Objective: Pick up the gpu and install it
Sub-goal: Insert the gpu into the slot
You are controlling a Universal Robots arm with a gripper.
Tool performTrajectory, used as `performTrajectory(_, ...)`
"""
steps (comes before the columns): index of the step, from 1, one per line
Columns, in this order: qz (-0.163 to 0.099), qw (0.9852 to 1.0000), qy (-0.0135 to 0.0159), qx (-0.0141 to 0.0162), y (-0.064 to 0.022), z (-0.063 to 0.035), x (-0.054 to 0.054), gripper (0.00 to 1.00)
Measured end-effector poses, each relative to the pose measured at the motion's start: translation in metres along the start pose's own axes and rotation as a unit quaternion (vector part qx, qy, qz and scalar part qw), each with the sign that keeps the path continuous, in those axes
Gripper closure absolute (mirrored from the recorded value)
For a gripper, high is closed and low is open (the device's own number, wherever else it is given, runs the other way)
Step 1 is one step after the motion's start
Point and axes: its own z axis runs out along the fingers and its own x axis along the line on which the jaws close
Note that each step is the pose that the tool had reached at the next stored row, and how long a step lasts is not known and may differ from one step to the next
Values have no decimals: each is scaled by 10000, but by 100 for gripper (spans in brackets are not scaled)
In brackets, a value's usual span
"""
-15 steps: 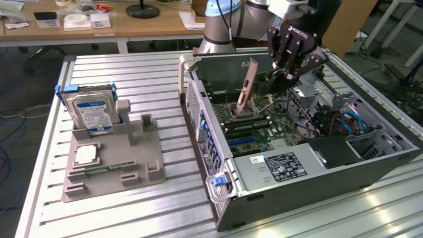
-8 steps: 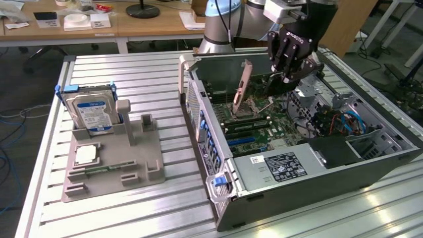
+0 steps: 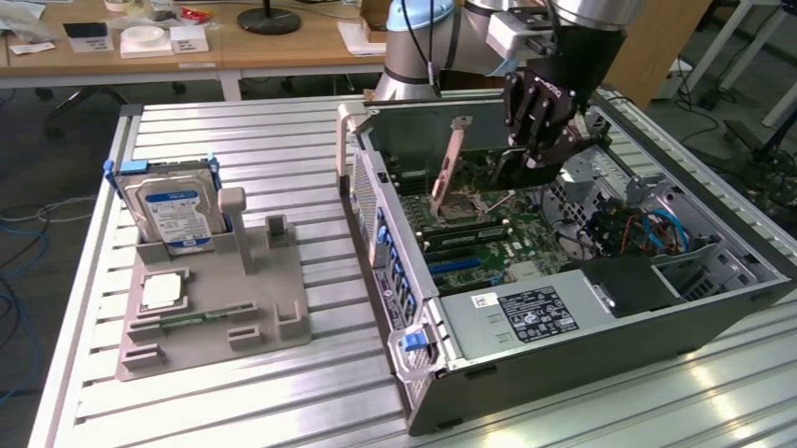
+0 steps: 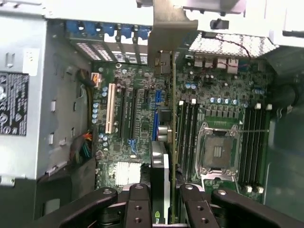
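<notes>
open case top [image 3: 648, 201], RAM sticks [image 4: 186, 128] flanking

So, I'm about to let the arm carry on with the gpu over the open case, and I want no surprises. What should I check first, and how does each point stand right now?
1. gpu held between the fingers of the gripper: ok.
2. Card edge-on to the motherboard: ok.
3. Gripper over the open computer case: ok.
4. Card seated in a slot: not ok, it hangs above the board.
5. Bracket lined up with the rear opening: cannot tell.
6. Hard drive in its tray, away from the case: ok.
</notes>
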Motion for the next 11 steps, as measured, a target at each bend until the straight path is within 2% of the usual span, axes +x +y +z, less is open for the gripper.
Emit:
performTrajectory(3,270,9996,-10,1,-1,47,0,72)
performTrajectory(5,316,9995,-13,6,15,80,-3,72)
performTrajectory(6,316,9995,-13,35,21,87,-3,72)
performTrajectory(8,315,9994,-16,140,32,95,-4,72)
performTrajectory(9,316,9993,-17,177,34,108,-4,72)
performTrajectory(11,314,9993,-16,187,32,143,-4,72)
